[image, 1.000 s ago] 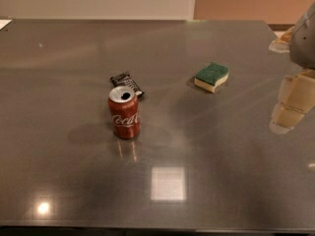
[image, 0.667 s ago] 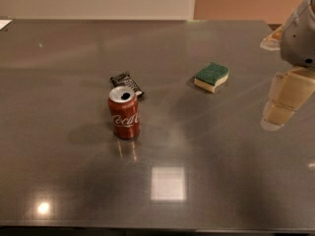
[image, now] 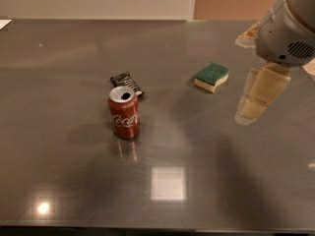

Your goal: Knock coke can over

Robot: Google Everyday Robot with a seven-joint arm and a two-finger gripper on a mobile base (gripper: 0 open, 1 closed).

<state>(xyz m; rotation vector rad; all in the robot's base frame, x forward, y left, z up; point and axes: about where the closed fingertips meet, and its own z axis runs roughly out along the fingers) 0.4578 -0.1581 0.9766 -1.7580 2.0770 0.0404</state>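
Note:
The coke can [image: 124, 112] is a small red can with white script and a silver top with a dark opening. It stands upright on the dark grey table [image: 69, 181], left of centre. My gripper [image: 252, 109] hangs from the grey wrist at the right side of the view, above the table and well to the right of the can. Its pale yellow fingers [image: 266, 90] point down and to the left. Nothing is held between them that I can see.
A flat black snack wrapper [image: 127, 84] lies just behind the can. A green and yellow sponge [image: 212, 76] lies right of centre, between the can and my gripper. A pale object [image: 247, 34] sits at the far right edge behind my wrist.
My gripper and wrist have moved left and further into view, towards the sponge and the can. The can, wrapper and sponge have not moved.

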